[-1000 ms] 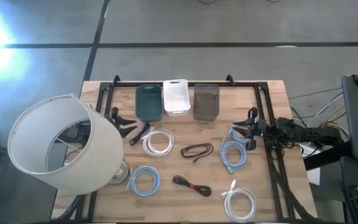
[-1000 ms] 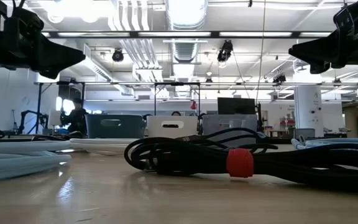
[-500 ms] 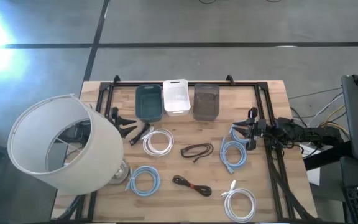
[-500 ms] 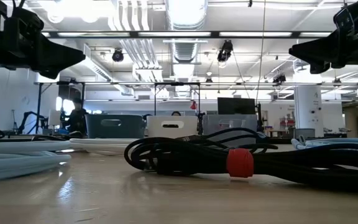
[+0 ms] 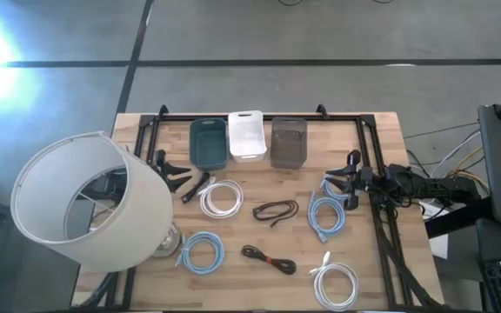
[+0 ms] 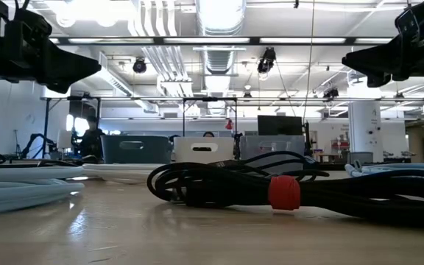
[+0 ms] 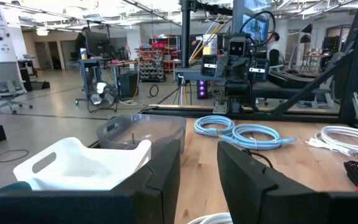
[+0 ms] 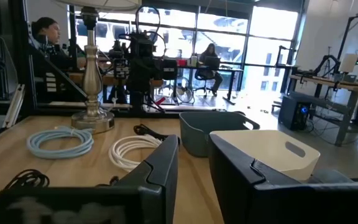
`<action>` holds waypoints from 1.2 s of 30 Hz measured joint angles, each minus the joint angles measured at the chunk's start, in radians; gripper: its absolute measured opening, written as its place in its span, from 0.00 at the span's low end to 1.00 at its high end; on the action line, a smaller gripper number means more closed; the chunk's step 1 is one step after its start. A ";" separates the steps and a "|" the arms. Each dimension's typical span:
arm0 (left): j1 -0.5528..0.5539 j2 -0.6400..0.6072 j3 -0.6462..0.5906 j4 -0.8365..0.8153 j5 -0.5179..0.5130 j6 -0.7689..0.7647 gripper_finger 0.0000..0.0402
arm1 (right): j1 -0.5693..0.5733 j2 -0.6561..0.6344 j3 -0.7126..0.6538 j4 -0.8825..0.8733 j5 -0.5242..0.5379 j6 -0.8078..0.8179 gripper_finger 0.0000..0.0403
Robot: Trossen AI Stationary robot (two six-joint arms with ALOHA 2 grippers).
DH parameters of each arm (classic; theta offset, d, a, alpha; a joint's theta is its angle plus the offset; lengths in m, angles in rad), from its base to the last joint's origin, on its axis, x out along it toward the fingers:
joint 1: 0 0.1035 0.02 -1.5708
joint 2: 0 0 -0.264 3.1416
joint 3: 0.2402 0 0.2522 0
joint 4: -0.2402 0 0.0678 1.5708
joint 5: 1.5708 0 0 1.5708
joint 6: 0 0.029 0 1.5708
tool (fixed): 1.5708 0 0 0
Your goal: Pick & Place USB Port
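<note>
Several coiled cables lie flat on the wooden table: a white coil (image 5: pixel 221 198), a thin dark cable (image 5: pixel 276 211), blue coils (image 5: pixel 326 216) (image 5: pixel 201 252), a black cable with a red tie (image 5: pixel 268 258) (image 6: pixel 284 193) and another white coil (image 5: pixel 335 284). My left gripper (image 5: pixel 191 185) (image 7: pixel 199 146) hovers open at the table's left side, beside the white coil. My right gripper (image 5: pixel 336 183) (image 8: pixel 194 143) hovers open at the right side, over a small blue coil (image 5: pixel 333 185). Neither touches anything.
Three bins stand in a row at the far edge: dark teal (image 5: pixel 207 143), white (image 5: pixel 245 135) and grey-brown (image 5: pixel 288 142). A table lamp with a big white shade (image 5: pixel 85 200) stands over the table's near left corner. A black frame (image 5: pixel 259 116) rims the far side.
</note>
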 joint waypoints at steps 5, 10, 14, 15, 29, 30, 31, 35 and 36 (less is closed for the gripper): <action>0.000 0.000 0.000 0.000 0.000 0.000 0.27 | 0.000 0.000 0.000 0.000 0.000 0.000 0.19; 0.000 0.000 0.000 0.000 0.000 0.000 0.27 | 0.000 0.000 0.000 0.000 0.000 0.000 0.17; 0.000 0.000 0.000 0.000 0.000 0.000 0.27 | 0.000 0.000 0.000 0.000 0.000 0.000 0.18; 0.000 0.000 0.000 0.000 0.000 0.000 0.27 | 0.000 0.000 0.000 0.000 0.000 0.000 0.18; 0.000 0.000 0.000 0.000 0.000 0.000 0.27 | 0.000 0.000 0.000 0.000 0.000 0.000 0.21; 0.000 0.000 0.000 0.000 0.000 0.000 0.27 | 0.000 0.000 0.000 0.000 0.000 0.000 0.20; 0.000 0.000 0.000 0.000 0.000 0.000 0.27 | 0.000 0.000 0.000 0.000 0.000 0.000 0.20; 0.000 0.000 0.000 0.000 0.000 0.000 0.27 | 0.000 0.000 0.000 0.000 0.000 0.000 0.18; 0.000 0.000 0.000 0.000 0.000 0.000 0.27 | 0.000 0.000 0.000 0.000 0.000 0.000 0.17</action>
